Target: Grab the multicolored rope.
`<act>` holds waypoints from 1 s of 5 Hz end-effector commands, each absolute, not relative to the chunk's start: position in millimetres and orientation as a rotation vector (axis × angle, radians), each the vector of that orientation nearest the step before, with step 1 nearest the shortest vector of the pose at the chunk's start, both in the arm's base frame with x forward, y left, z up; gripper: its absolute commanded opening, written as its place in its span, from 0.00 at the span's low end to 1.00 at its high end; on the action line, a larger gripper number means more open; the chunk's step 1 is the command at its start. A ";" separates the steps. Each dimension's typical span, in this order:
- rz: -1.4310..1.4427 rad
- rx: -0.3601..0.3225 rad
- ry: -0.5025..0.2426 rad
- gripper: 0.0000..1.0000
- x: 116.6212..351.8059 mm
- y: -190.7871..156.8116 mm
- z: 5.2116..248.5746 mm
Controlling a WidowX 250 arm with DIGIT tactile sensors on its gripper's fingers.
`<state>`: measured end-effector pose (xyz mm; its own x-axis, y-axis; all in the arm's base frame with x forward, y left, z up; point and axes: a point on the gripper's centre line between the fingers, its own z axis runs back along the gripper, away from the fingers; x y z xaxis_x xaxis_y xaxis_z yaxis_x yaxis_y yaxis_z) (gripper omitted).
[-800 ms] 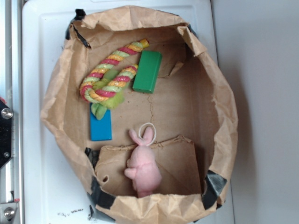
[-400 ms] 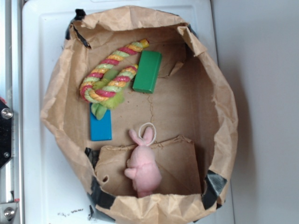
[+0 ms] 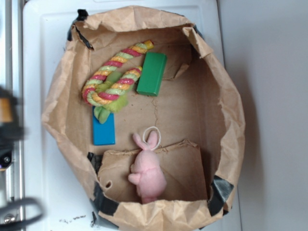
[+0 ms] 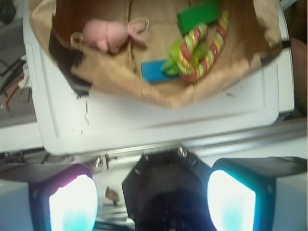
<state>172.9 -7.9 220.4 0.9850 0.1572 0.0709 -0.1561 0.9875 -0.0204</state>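
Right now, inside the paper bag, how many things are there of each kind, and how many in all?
Rope toys: 1, the multicolored rope
Blocks: 2, the green block and the blue block
Plush toys: 2, the pink bunny and the green plush toy
Total: 5 things in the paper bag

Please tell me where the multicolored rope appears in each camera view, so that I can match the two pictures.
Exterior: the multicolored rope lies upper left inside the paper bag, bent into a U.
Wrist: the rope is upper right, near the bag's closer wall.
Shared landmark: the blue block, partly under the green plush toy in both views.
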 end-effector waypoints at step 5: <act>0.170 -0.041 -0.210 1.00 241.7 23.8 171.1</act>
<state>238.8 18.8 162.0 0.9715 0.1616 0.1731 -0.1532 0.9863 -0.0611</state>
